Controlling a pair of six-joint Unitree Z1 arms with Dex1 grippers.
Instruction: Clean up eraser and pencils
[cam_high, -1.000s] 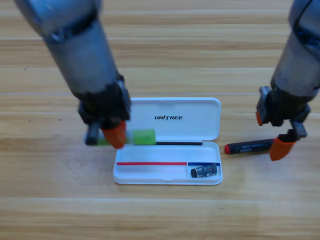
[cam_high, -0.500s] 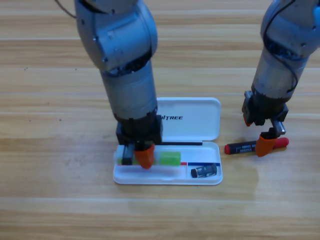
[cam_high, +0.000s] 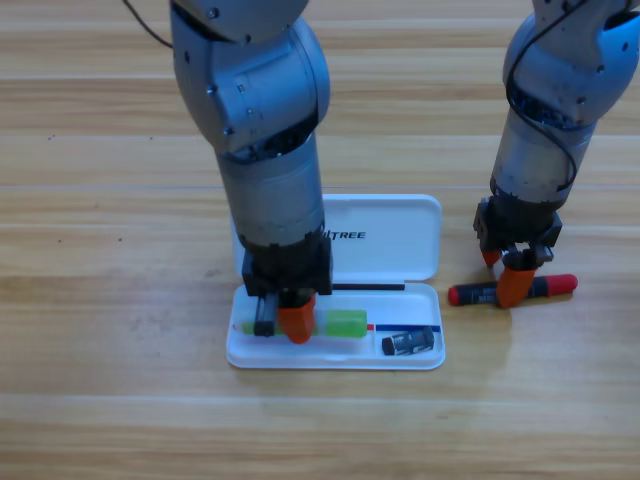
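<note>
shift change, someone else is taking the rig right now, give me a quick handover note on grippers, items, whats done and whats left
Left gripper: down in the long compartment of the open white case, shut on the green pencil, not yet released.
Right gripper: down on the black pencil, which lies on the table just right of the case; grip unclear.
Eraser: in the case's small right compartment.
Done: eraser stowed; green pencil brought into the case.
Left: release the green pencil, bring the black pencil into the case.
</note>
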